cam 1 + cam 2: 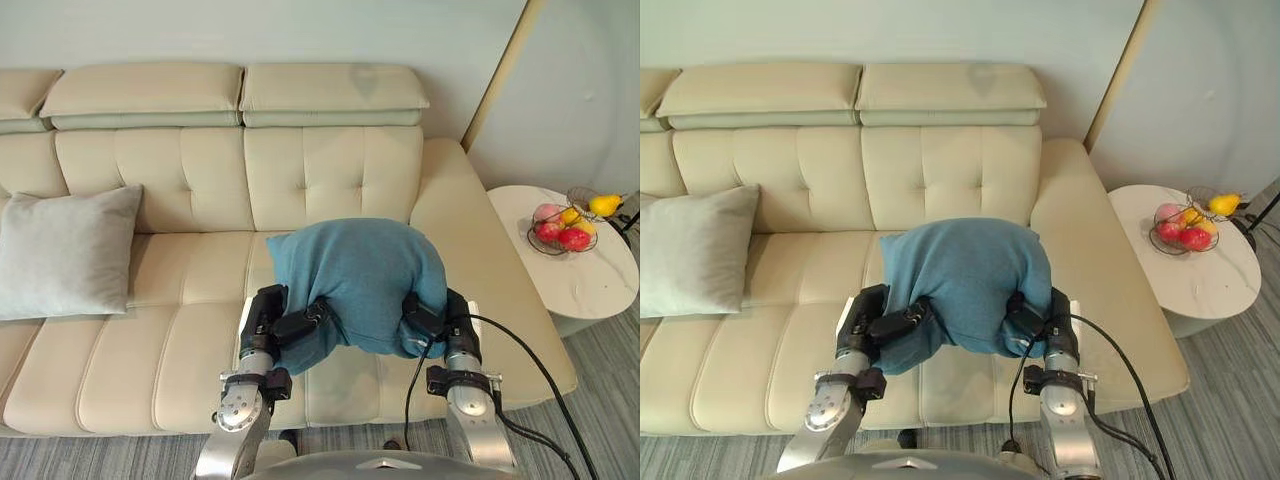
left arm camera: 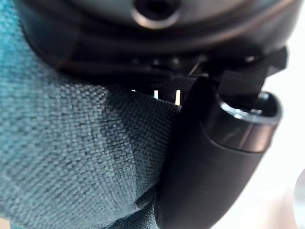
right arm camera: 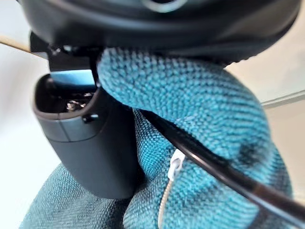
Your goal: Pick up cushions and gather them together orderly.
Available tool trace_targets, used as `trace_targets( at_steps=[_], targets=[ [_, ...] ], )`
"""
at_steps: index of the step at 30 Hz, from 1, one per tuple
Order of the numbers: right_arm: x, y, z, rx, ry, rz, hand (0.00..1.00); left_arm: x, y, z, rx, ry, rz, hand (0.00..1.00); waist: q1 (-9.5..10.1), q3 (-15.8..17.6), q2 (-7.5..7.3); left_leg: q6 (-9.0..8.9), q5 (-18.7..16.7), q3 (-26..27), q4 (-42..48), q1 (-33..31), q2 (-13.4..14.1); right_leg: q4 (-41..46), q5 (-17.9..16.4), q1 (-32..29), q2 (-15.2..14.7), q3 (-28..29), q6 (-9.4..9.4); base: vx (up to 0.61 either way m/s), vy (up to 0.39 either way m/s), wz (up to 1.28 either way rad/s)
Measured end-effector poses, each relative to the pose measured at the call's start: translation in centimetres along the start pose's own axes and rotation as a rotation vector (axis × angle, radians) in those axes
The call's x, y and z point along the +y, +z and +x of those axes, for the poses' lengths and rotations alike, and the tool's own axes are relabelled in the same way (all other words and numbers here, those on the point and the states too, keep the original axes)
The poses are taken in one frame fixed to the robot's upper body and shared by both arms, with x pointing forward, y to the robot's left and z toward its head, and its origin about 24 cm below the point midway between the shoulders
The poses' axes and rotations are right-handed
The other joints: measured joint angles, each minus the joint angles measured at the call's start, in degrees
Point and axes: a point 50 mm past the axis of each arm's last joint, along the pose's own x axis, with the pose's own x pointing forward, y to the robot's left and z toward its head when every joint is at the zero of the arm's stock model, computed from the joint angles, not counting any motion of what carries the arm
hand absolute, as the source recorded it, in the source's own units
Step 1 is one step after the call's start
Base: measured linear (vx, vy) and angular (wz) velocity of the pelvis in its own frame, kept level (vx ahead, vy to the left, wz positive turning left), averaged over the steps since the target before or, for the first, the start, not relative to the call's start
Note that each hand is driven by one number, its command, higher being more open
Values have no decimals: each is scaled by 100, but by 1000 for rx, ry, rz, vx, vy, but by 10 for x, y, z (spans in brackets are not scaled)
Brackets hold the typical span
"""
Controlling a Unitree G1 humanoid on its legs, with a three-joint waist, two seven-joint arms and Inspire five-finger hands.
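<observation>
Left hand and right hand both clamped on teal cushion, one per side (steadies floppy bulk); likely destined beside grey cushion on sofa.

Teal cushion hides the sofa seat beneath it and the fingers of the left hand and right hand; the thumbs show, clamped on its cloth. Grey cushion and sofa are cut by the left edge, side table by the right. Fruit in the wire bowl: a yellow pear, by the look; red ones too small to tell the kind
</observation>
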Motion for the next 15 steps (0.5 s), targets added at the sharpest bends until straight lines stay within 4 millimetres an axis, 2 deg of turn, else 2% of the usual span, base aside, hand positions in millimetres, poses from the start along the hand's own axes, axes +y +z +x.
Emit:
trace_targets(
  at_steps=[5,6,8,9,10,11,13,15],
  targets=[
    [8,61,49,-182,-63,0,0,-5,51,47,-194,19,82,0,35,560,-104,12,317,-22,-103,-642,63,-55,310,-654,85,10,-115,-100,-11,1],
    [9,86,64,-243,-87,-1,0,-7,70,62,-257,37,105,0,41,827,-104,24,404,-29,-114,-800,70,-49,391,-824,98,14,-157,-166,1,0],
    [7,124,82,-339,-124,-3,0,-9,101,79,-355,62,126,0,50,1134,-106,38,534,-31,-113,-1113,81,-34,534,-1150,112,38,-168,-181,8,-1],
    [5,147,91,-391,-148,-3,0,-9,120,89,-410,84,132,0,61,1206,-103,46,621,-30,-114,-1378,83,-28,617,-1424,119,64,-167,-186,13,-3],
    [2,177,98,-459,-175,3,0,-11,146,99,-479,111,141,0,83,1412,-89,56,704,-28,-115,-1565,85,-21,694,-1622,122,81,-161,-166,12,-1],
    [1,192,101,-492,-189,9,0,-12,158,104,-510,125,147,0,84,1504,-72,68,745,-32,-115,-1649,86,-12,727,-1710,124,81,-167,-128,10,1],
    [-8,243,105,-604,-249,47,0,-16,202,116,-619,169,154,0,100,1754,-34,83,878,-57,-116,-2009,88,48,806,-2091,125,79,-157,-91,7,5],
    [-12,271,105,-661,-284,68,0,-18,230,120,-685,195,151,0,100,1902,-15,80,948,-72,-118,-2195,88,51,859,-2276,128,70,-163,-50,4,4]
  ],
)
